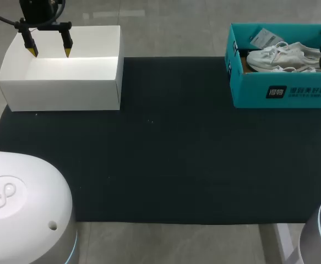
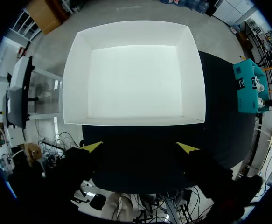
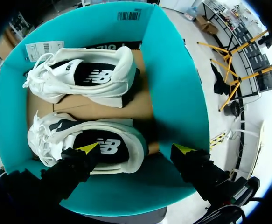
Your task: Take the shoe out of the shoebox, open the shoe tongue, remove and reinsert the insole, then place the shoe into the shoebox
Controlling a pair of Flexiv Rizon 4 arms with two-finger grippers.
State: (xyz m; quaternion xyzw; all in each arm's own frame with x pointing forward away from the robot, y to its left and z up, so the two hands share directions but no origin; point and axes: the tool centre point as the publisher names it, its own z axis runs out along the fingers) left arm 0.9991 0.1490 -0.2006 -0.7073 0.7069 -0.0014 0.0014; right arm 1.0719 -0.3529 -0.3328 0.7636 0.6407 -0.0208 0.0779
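From above and behind, the head view takes in the whole tabletop (image 1: 166, 154). The wrist views look down from close — left into the white box (image 2: 75, 84), right into the shoebox (image 3: 173, 93), both shared with it.

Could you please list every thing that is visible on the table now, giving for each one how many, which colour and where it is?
white box: one, white, open, far left of the table
shoebox: one, teal, open, far right of the table
shoes: two, white with dark insides, side by side in the shoebox
paper tag: one, white, inside the shoebox by its wall
mat: one, black, covering the table's middle
left gripper: one, black with yellow tips, open, above the white box
right gripper: one, black with yellow tips, open, above the shoebox
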